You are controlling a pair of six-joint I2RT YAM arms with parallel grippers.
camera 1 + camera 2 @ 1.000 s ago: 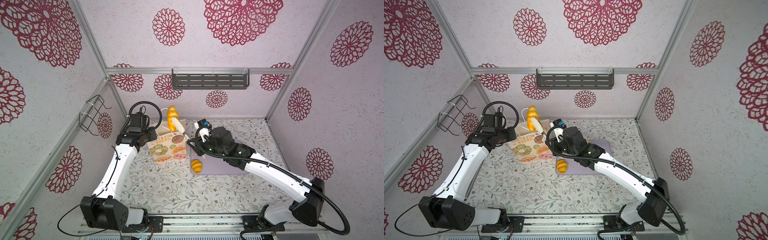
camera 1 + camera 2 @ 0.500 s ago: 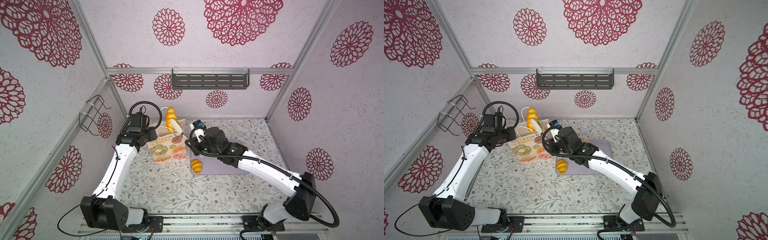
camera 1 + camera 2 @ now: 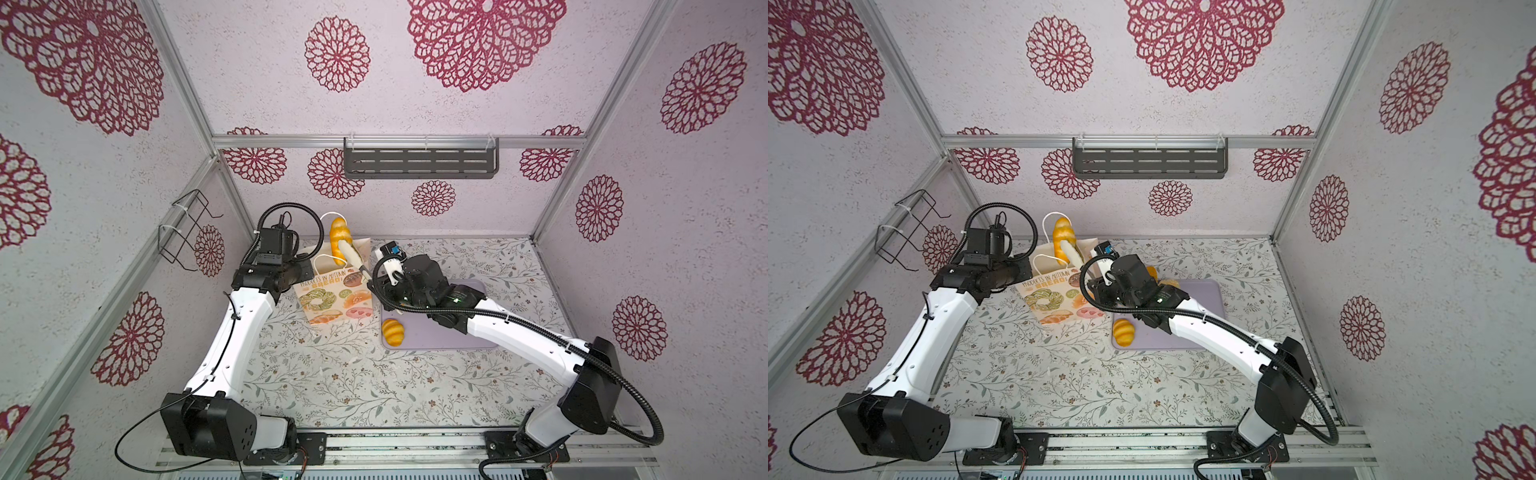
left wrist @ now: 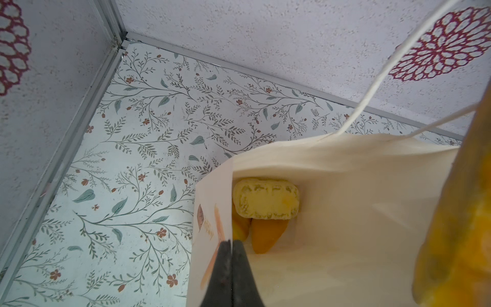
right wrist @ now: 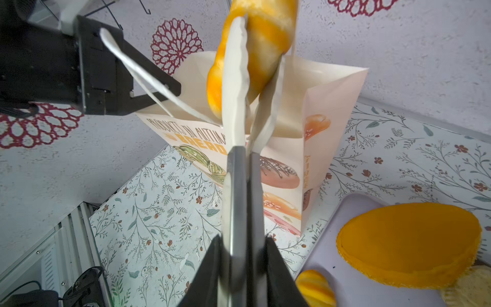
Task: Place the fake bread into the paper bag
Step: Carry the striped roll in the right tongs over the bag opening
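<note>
The right pincer [image 5: 243,240] is clamped on white tongs [image 5: 235,79], which pinch a glossy loaf [image 5: 265,34], seemingly just above the paper bag [image 5: 332,93]. The left pincer [image 4: 231,247] is closed on the bag's rim. The loaf looks light, slick and squashy, so a mid-body hold suits it.

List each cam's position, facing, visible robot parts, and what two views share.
Top views: high in front, looking down toward the back wall; left arm, right arm whole.
Left wrist: over the left gripper, looking into the paper bag; shut fingers show.
Right wrist: behind the right gripper, facing the bag along the tongs; fingers, plus part of the left arm.
Shared: both wrist views show the tong-held loaf over the bag.
</note>
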